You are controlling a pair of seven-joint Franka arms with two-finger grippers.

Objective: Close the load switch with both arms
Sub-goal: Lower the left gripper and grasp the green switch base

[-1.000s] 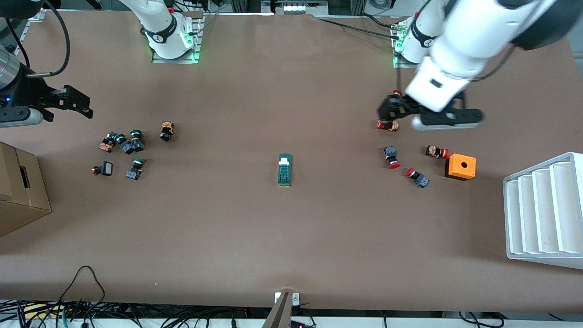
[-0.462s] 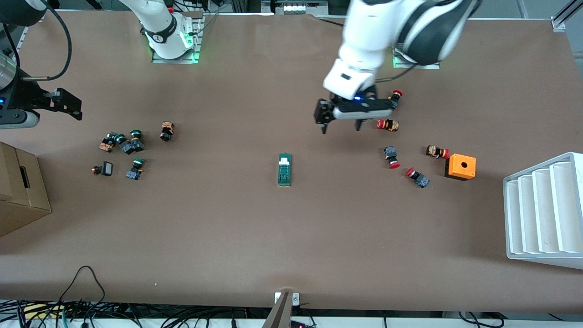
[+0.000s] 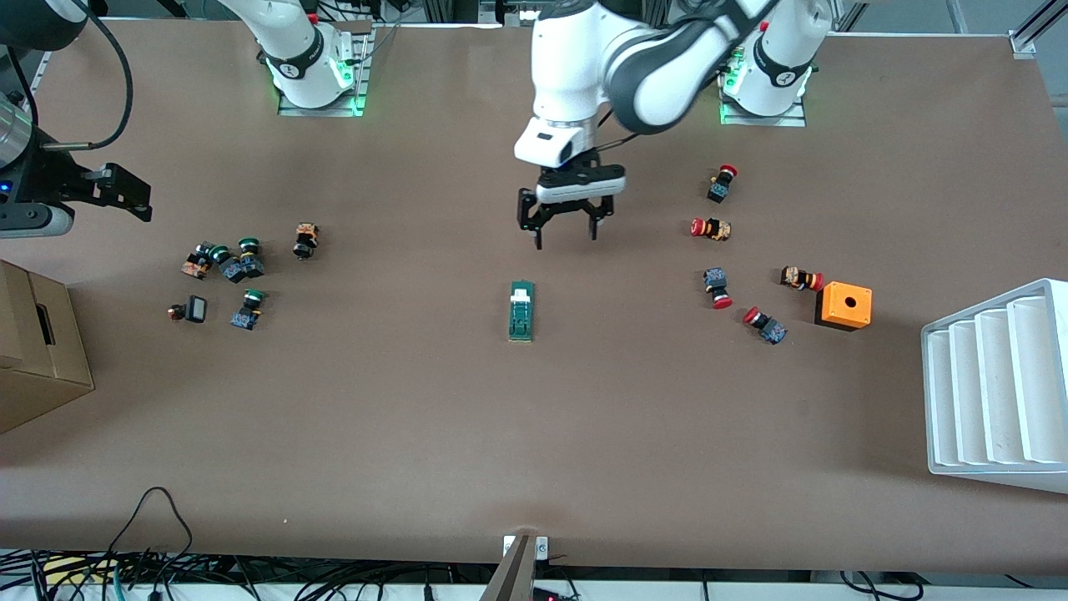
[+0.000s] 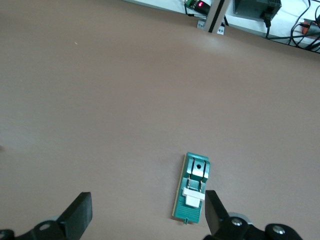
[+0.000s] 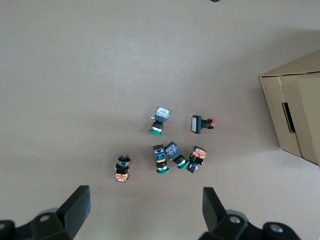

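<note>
The load switch [image 3: 521, 310] is a narrow dark-green block lying flat at mid-table, its white tab on the end farther from the front camera. My left gripper [image 3: 566, 238] hangs open and holds nothing, over bare table just off that tab end. In the left wrist view the load switch [image 4: 192, 186] lies close by one finger [image 4: 214, 212] of the left gripper [image 4: 146, 212], not between the two. My right gripper [image 3: 125, 194] hovers open at the right arm's end of the table. In its wrist view the right gripper [image 5: 145, 207] holds nothing.
Several green-capped push-buttons [image 3: 229, 267] lie under the right gripper, beside a cardboard box [image 3: 37, 351]. Several red-capped push-buttons [image 3: 717, 288], an orange box with a hole [image 3: 844, 305] and a white slotted rack [image 3: 997, 388] sit toward the left arm's end.
The left arm swung from above the red-capped push-buttons to the middle of the table, ending close to the load switch. The right gripper shifted slightly. Both stayed open.
</note>
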